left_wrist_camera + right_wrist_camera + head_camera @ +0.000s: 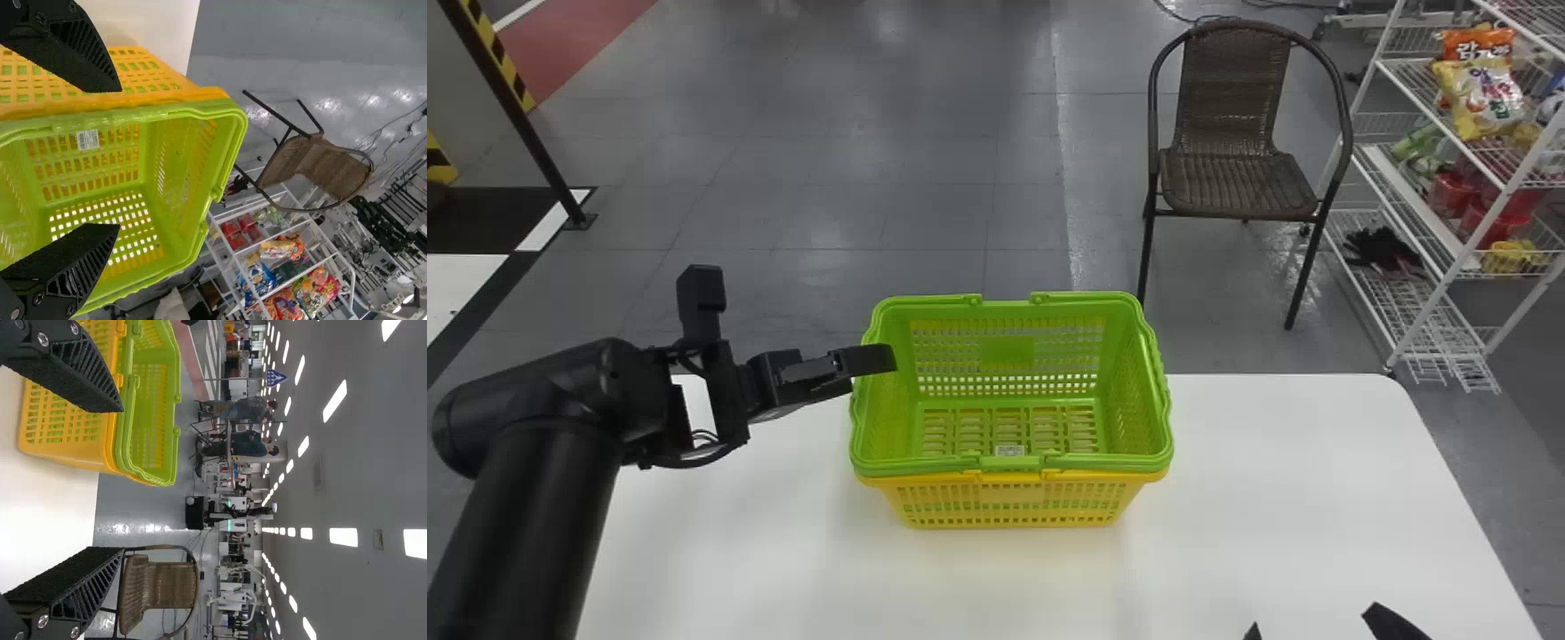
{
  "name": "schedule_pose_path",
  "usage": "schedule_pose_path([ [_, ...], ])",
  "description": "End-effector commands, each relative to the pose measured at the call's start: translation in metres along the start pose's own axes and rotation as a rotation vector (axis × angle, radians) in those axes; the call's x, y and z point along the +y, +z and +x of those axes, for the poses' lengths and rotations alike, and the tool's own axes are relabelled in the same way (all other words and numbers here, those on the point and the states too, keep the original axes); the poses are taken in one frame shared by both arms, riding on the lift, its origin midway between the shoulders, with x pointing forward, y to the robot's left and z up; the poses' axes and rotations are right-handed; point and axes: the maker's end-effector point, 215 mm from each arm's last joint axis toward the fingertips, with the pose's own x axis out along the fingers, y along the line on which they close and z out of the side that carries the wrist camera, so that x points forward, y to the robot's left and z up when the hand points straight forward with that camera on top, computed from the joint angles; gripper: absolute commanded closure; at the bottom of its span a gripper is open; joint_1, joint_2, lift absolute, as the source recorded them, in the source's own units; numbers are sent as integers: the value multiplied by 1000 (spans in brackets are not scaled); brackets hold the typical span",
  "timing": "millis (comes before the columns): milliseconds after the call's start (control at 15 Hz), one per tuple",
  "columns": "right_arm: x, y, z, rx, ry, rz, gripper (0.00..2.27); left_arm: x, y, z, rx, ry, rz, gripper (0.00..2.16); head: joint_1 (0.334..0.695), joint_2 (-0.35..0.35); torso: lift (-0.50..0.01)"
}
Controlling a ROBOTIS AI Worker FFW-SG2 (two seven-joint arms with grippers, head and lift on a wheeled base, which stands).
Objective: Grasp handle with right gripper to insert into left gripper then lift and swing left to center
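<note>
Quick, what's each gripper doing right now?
Left gripper: open, holding nothing, at the left side of the bright green plastic basket.
Right gripper: open, holding nothing, at the head view's lower right.

Head view: L arm (538,516) was cut off by the near edge; so was R gripper (1322,625), all but its fingertips, near R. L gripper (876,362) hid a bit of green bskt's (1158,400) left rim; contact there, if any, couldn't be told. Yellow bskt (1014,514) was mostly hidden under/behind the green. White tbl (1272,498) ran off the near edge; wire shelf (1476,238) was cut at far R, dk pole (525,129) at far L. Tag (1009,451) print was too sm. to read; blk item (1383,247) on low shelf, too sm. to ID.

L wrist view: both bskts were cut by its edge. R wrist view: ditto, + chair (1222,182).
</note>
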Motion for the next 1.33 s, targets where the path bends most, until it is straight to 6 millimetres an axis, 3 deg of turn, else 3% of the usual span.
schedule_pose_path([
  [0, -1, 0, 0, -1, -2, -2, 56, -2, -2, 3, 3, -5, -2, 70, 695, 31, 0],
  [467, -7, -4, -3, 5, -12, -7, 56, -18, 13, 0, -28, -57, -22, 73, 695, 13, 0],
  [1267, -12, -3, -4, -3, -21, -10, 56, -94, 21, -5, 72, -241, -92, 76, 695, -43, 0],
])
